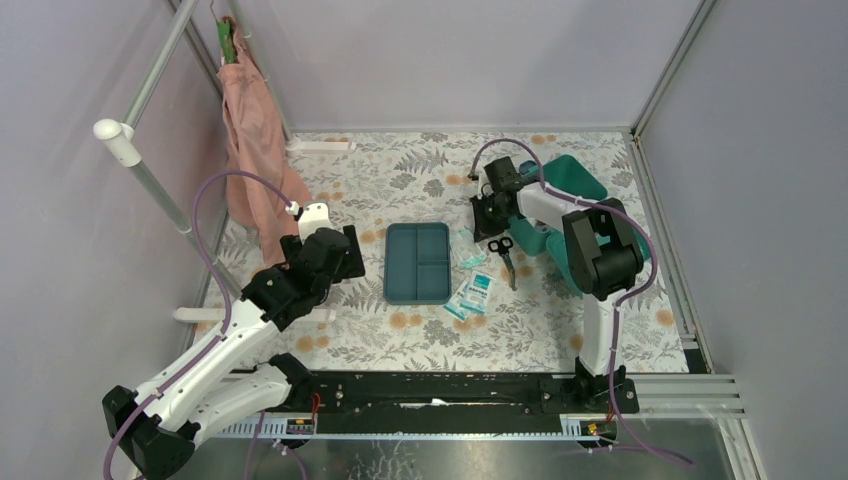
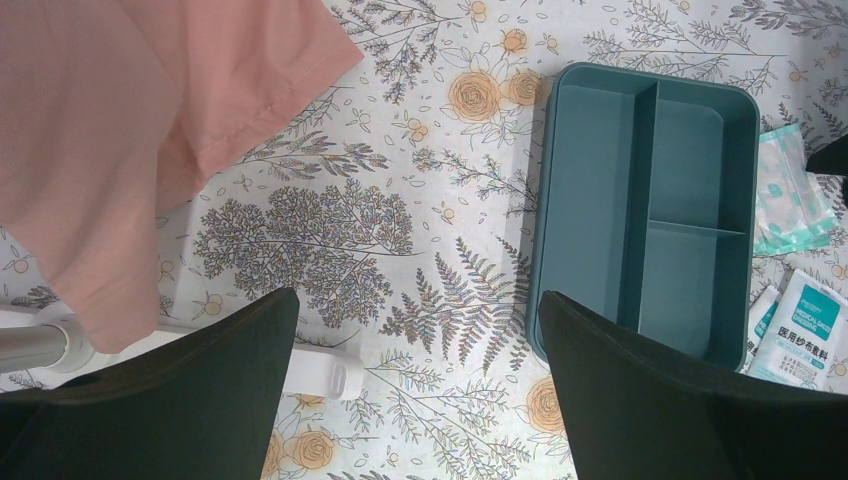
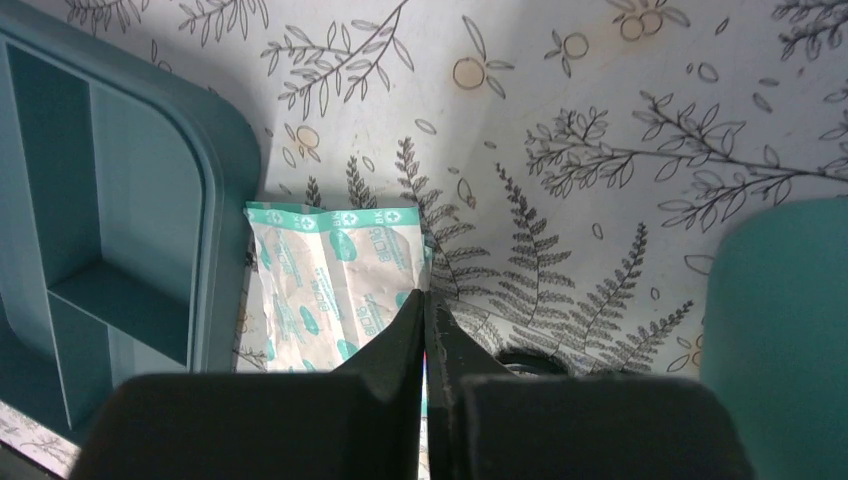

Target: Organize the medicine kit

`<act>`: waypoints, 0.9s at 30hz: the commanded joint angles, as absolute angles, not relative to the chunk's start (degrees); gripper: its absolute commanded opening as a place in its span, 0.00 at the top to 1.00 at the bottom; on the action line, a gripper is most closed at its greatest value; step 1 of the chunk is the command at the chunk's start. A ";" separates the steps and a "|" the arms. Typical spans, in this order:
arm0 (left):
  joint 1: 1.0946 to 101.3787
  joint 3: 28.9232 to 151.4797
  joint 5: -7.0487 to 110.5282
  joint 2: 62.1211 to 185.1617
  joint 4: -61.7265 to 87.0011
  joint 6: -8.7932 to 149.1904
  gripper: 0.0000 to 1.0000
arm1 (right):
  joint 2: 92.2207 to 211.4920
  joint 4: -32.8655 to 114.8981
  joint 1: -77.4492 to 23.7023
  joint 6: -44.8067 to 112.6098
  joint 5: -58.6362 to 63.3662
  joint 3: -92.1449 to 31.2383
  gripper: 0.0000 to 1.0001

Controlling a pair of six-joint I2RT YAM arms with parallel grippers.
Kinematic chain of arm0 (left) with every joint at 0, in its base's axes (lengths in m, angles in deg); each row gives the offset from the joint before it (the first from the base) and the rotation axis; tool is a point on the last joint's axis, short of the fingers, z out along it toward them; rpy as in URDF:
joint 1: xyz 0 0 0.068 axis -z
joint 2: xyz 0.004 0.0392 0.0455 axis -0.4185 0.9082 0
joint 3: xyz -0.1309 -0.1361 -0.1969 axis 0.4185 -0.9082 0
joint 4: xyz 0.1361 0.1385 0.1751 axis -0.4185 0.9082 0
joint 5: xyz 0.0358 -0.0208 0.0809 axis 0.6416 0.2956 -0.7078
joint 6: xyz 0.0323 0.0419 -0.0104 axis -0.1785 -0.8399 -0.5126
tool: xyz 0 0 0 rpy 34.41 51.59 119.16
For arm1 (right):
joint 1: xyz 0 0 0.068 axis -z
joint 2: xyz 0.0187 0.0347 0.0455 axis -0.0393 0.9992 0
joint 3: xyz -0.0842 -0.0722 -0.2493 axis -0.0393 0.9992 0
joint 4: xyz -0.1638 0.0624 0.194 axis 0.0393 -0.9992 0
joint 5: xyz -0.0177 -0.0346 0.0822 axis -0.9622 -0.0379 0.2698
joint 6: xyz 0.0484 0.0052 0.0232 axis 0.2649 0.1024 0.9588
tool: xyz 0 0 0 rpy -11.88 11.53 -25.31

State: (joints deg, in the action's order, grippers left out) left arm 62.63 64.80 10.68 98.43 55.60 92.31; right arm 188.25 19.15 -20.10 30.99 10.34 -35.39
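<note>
The teal-green medicine kit (image 1: 585, 180) stands at the back right, partly hidden by my right arm; its rounded wall shows in the right wrist view (image 3: 785, 330). A flat, darker divided tray (image 1: 417, 262) lies mid-table and holds nothing. My right gripper (image 1: 489, 222) is shut, its tips (image 3: 425, 300) pinching the right edge of a green-and-white packet (image 3: 330, 280) that lies beside the tray (image 3: 110, 230). My left gripper (image 1: 350, 252) is open and holds nothing; it hovers over bare cloth (image 2: 420, 330) left of the tray (image 2: 650, 200).
Black scissors (image 1: 503, 252) lie right of the tray, and white gauze packets (image 1: 472, 295) lie in front of them (image 2: 805, 330). A pink cloth (image 1: 250, 150) hangs from a frame at the back left (image 2: 120, 130). A white post (image 2: 320, 372) sits by my left finger.
</note>
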 commanded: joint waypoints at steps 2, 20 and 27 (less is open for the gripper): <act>63.06 64.17 10.43 98.67 54.42 91.49 0.01 | 183.09 20.01 -20.36 31.88 11.63 -32.50 1.00; 63.08 64.20 10.42 98.72 54.35 91.58 0.01 | 175.67 19.02 -20.38 35.08 7.50 -30.10 0.98; 63.15 64.20 10.52 98.93 54.38 91.52 0.01 | 177.70 18.92 -20.48 34.48 8.94 -29.60 0.67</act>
State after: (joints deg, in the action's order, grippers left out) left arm 62.65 64.80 10.70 98.78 55.60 92.29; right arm 177.78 19.44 -20.14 34.68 8.85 -30.04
